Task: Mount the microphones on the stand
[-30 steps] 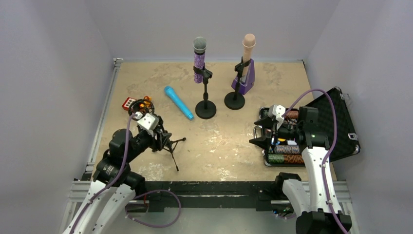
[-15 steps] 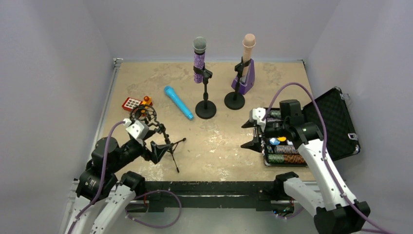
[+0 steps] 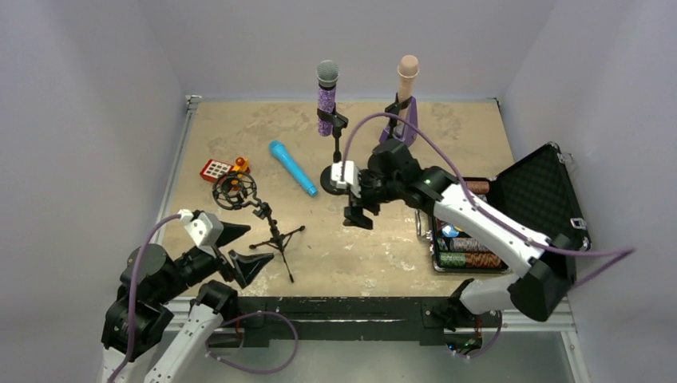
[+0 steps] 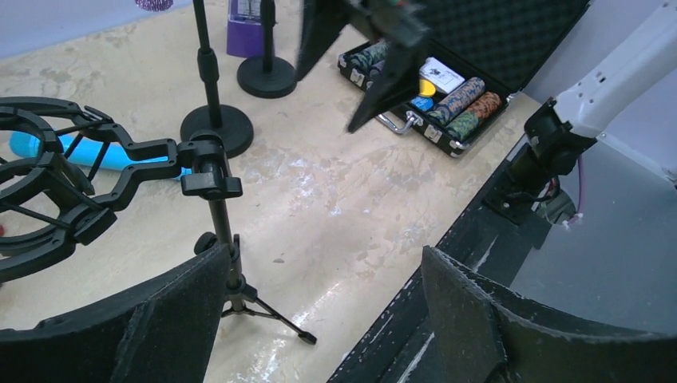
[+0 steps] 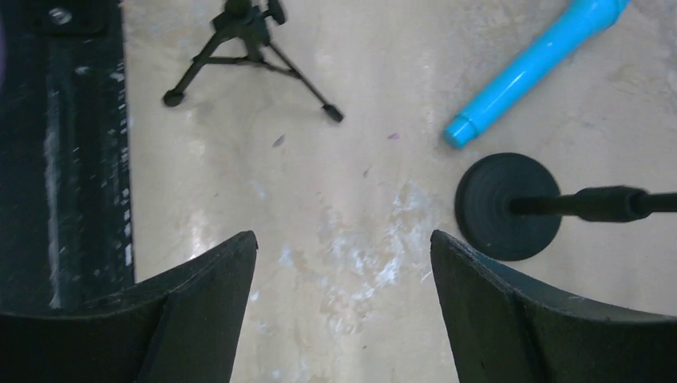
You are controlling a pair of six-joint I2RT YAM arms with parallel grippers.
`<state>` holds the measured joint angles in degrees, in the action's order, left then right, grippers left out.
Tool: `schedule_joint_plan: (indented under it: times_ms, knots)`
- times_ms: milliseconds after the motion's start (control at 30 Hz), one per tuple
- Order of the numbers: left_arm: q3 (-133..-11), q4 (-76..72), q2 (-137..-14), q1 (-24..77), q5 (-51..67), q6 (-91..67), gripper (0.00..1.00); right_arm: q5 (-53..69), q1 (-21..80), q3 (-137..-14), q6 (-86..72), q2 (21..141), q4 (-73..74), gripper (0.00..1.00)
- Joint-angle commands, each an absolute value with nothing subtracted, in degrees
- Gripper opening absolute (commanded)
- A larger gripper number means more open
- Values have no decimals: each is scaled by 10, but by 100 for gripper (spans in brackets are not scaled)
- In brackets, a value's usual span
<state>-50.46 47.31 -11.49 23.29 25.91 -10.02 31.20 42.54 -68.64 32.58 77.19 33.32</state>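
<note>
The sky-blue microphone (image 3: 292, 167) lies flat on the table, also in the right wrist view (image 5: 535, 64) and the left wrist view (image 4: 112, 155). An empty tripod stand (image 3: 271, 231) with a black ring mount (image 3: 234, 190) stands upright just right of my left gripper (image 3: 243, 249), which is open and holds nothing (image 4: 323, 263). The glittery purple microphone (image 3: 327, 96) and the pale pink microphone (image 3: 407, 80) sit upright in round-base stands at the back. My right gripper (image 3: 357, 206) hangs open over the table's middle (image 5: 343, 239), beside the purple microphone's round base (image 5: 507, 206).
A purple metronome (image 3: 409, 132) stands behind the pink microphone's stand. An open black case (image 3: 535, 187) with poker chips lies at the right. A red keypad toy (image 3: 214, 169) and a small orange thing (image 3: 240, 165) sit at the left, behind the ring mount.
My left gripper opened, let go of the tripod stand and drew back to the near left. My right arm swung from the case to the middle of the table.
</note>
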Motion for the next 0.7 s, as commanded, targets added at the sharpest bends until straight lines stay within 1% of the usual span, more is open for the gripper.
schedule_joint_plan:
  times_ms: [0,100,200,300,433,667]
  knots:
    - [-565,525,-124,235,248,-129,93,136,480,-785,237,873,225,83]
    - [-578,544,-106,235,219,-132,93,48,510,-838,203,953,198,83]
    - [-578,548,-84,235,209,-138,93,11,529,-862,195,1001,176,83]
    - [-582,558,-78,235,202,-136,93,-11,532,-890,182,1042,170,80]
    - [-584,563,-76,235,203,-132,92,-18,532,-954,157,1118,214,70]
    - [-581,561,-69,235,205,-130,93,-47,533,-1002,120,1198,230,69]
